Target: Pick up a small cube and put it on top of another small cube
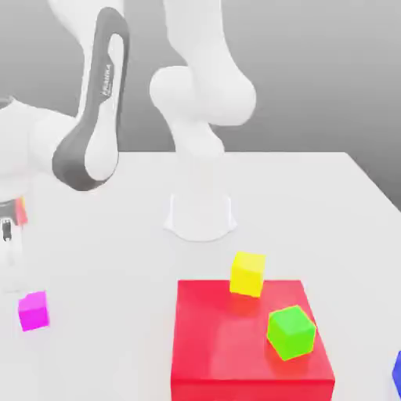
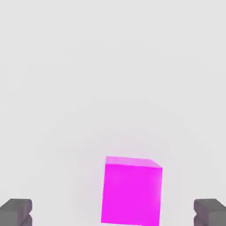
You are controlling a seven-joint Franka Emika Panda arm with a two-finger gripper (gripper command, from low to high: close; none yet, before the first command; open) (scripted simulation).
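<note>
The small cube [image 1: 33, 310] is bright magenta and sits alone on the white table near the exterior view's left edge. My gripper [image 1: 7, 233] hangs above it at that edge, partly cut off by the frame. In the hand view the same small cube [image 2: 131, 190] lies on the table below my gripper [image 2: 114, 212]. The dark fingertips [image 2: 16, 212] stand wide apart on either side of it, open and touching nothing. A yellow cube [image 1: 248, 273] and a green cube [image 1: 291, 332] rest on top of a big red block [image 1: 227, 345].
The arm's white base [image 1: 200, 211] stands mid-table behind the red block. A blue object [image 1: 397, 373] peeks in at the exterior view's right edge. The white table [image 1: 110, 258] stretches between the magenta cube and the red block.
</note>
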